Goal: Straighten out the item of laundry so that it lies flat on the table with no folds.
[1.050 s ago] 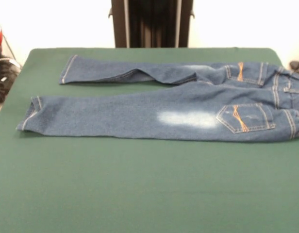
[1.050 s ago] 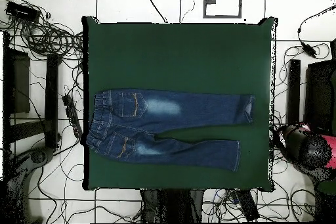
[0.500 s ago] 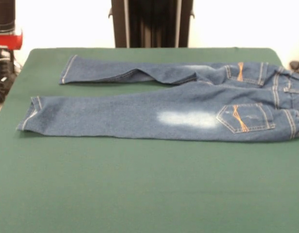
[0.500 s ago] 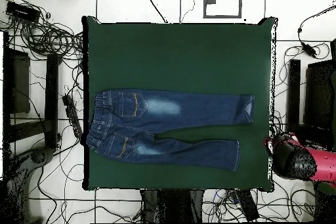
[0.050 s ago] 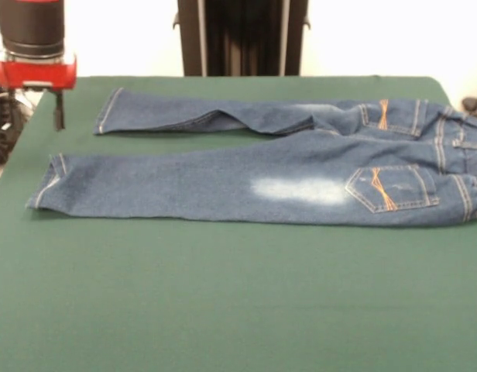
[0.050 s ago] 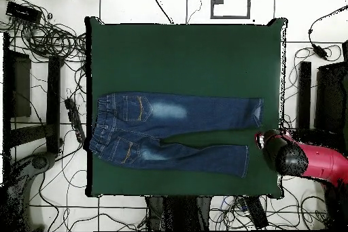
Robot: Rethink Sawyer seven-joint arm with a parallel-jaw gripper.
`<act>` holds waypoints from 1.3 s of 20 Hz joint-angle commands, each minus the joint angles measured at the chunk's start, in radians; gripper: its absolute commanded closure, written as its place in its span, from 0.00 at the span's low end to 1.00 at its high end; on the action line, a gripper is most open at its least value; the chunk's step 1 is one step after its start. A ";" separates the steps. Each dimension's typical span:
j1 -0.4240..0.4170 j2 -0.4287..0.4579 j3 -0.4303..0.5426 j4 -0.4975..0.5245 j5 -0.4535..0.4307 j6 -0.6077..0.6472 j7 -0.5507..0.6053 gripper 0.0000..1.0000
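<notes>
Front view gives you the hand (image 5: 59,116) at upper left of the frame: red and black arm end over the table (image 5: 238,310) corner, one dark finger (image 5: 60,110) hanging down just left of the upper trouser-leg hem, apart from the cloth. Only that finger shows, but the hand is apart.

Overhead view shows what the front does not: the arm (image 6: 306,161) reaches in from the right edge of the frame, its end by the two leg hems.

The jeans (image 5: 262,182) lie spread lengthwise, back pockets up (waistband at the right edge in front view, at the left table edge overhead). Legs parted, a crease along the thinner one.

Open green cloth fills the lower half of the front frame and the upper part of the overhead frame.
</notes>
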 commanded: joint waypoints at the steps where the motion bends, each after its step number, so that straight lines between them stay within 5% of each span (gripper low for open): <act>1: 0.167 -0.009 -0.066 0.104 0.138 -0.055 0.386 0.00; 5: 0.210 0.011 -0.098 0.115 0.190 -0.126 0.407 0.00; 6: 0.213 0.019 -0.099 0.123 0.212 -0.169 0.391 1.00; 13: 0.297 0.041 -0.194 0.124 0.285 -0.247 0.477 1.00; 26: 0.302 0.274 -0.275 0.054 0.305 -0.498 0.420 1.00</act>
